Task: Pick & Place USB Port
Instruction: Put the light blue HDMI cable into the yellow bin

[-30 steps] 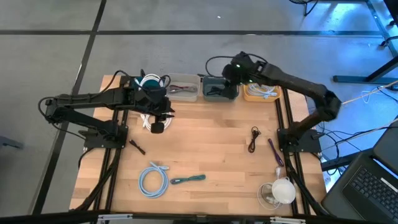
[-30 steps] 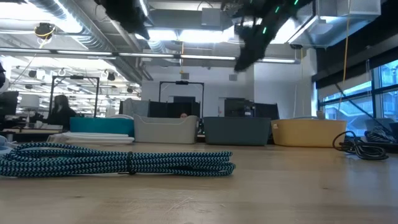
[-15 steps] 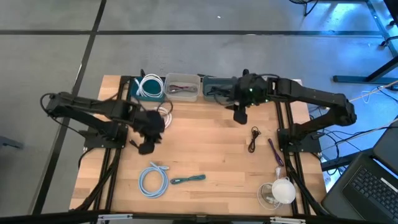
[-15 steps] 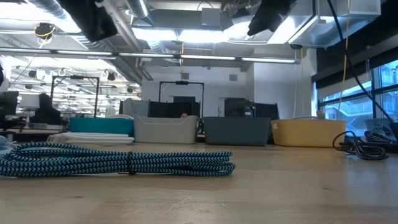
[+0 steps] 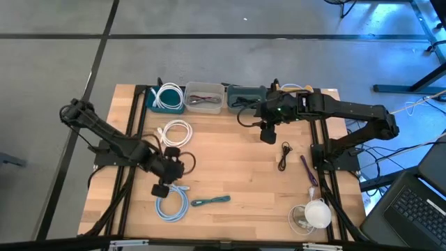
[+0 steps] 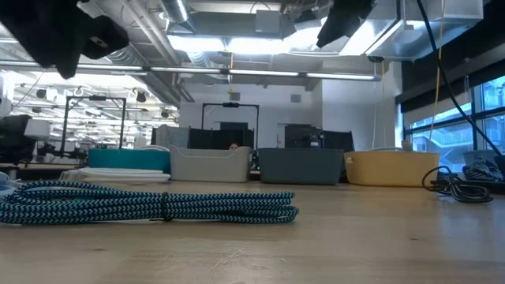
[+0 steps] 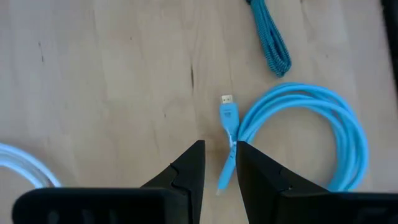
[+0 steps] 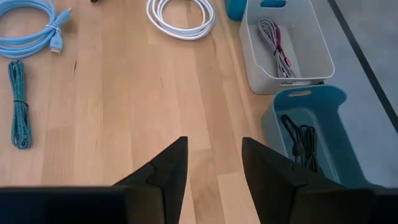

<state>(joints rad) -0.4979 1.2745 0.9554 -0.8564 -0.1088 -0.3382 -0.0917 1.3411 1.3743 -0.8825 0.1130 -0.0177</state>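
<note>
my left hand (image 7: 216, 163) hovers, fingers narrowly parted, over the light blue cable (image 7: 323, 140); it looks limp and light, so i'd pinch its stiff plug (image 7: 228, 115).

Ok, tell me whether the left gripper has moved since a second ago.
Yes. The left gripper went from beside the teal bin toward the table's near edge, now above the light blue cable.

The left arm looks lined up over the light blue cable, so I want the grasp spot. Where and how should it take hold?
Likely best at the straight lead behind the plug, where it leaves the light blue cable coil. Coming straight down, the left gripper has open fingers that already straddle that strand on the bare table. The round coil is wider and looser.
</note>
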